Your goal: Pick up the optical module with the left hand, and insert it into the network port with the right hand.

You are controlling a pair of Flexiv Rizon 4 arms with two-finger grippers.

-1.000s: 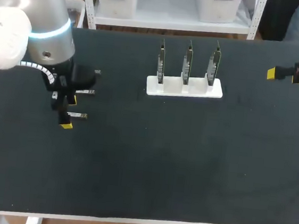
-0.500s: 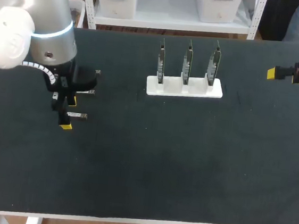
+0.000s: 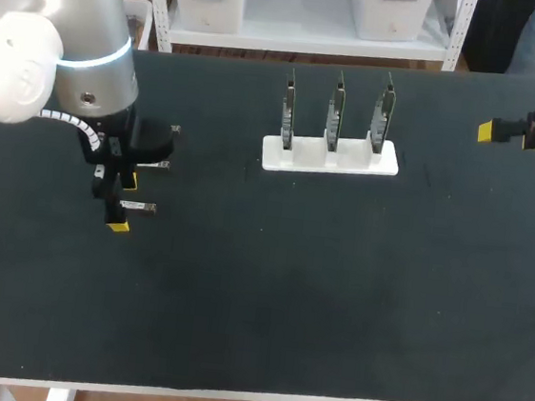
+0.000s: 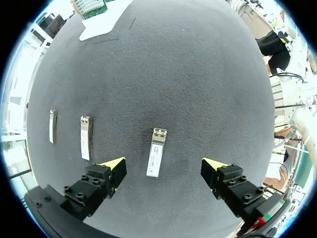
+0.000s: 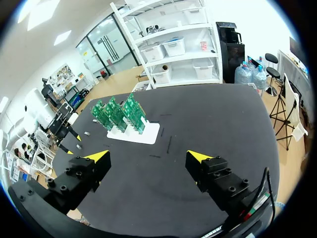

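The table before me wears a black, faintly speckled mat, and a pale edge shows along its near side. On my left part of it lie three small silver pieces. The broader spare module and the slimmer spare module rest flat and parallel, just beside each other without touching.
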